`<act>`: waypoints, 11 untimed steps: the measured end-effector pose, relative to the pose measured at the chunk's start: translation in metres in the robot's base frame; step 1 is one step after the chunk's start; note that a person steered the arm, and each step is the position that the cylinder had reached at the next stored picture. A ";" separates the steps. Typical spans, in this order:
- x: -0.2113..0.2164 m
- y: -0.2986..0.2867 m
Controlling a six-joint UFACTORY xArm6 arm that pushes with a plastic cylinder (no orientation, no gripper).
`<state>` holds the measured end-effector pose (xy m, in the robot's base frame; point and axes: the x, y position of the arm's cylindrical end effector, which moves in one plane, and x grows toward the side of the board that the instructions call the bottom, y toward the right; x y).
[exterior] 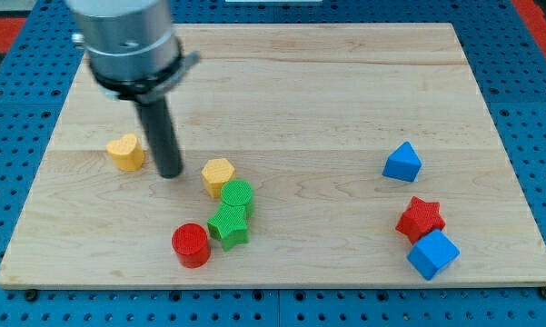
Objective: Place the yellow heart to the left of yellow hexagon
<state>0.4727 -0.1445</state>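
1. The wooden board (345, 100) is pale, with long grain lines running across it and a seam near the view's top; it lies on a blue pegboard (18, 100) dotted with holes, and a strip of red (9, 23) shows at the top corners.
2. My tip (170, 173) is a plain dark rod with nothing to open or close; it holds nothing and stands on the board between the two yellow blocks.
3. The yellow heart (125, 152) lies at the tip's 9 o'clock, just beside the rod; whether they touch cannot be told.
4. The yellow hexagon (217, 174) lies at the tip's 3 o'clock, near but apart from it, so the heart is on the hexagon's 9 o'clock side.
5. At the hexagon's 5 o'clock a green cylinder (238, 195) touches it, with a green star (228, 225) right below and a red cylinder (191, 244) at the star's 8 o'clock.
6. Well apart, toward the view's right, sit a blue pyramid (402, 163), a red star (421, 218) and, at its 5 o'clock and touching, a blue cube (432, 253).
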 end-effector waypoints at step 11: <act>-0.001 -0.006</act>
